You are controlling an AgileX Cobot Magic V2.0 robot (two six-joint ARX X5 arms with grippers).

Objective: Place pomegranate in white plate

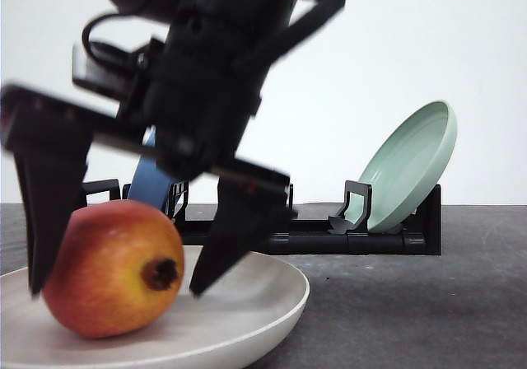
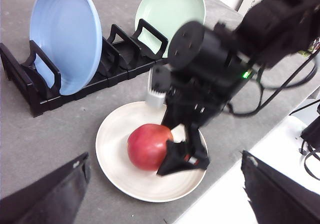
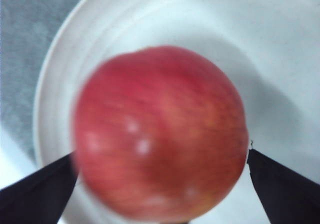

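Red-and-yellow skin marks the one pomegranate (image 1: 114,268) at lower left of the front view, resting in the white plate (image 1: 263,303) with its dark calyx toward the camera. It sits squarely between the right gripper (image 1: 123,282) fingers, which straddle it, spread wider than the fruit and apparently clear of its sides, so I judge it released; a straight lift should clear it. The left gripper (image 2: 165,184), seen from its own wrist camera, hangs open and empty. Three plates: one white, one blue plate (image 2: 62,34) and one pale green plate (image 1: 412,167) standing in one black rack (image 1: 362,237).
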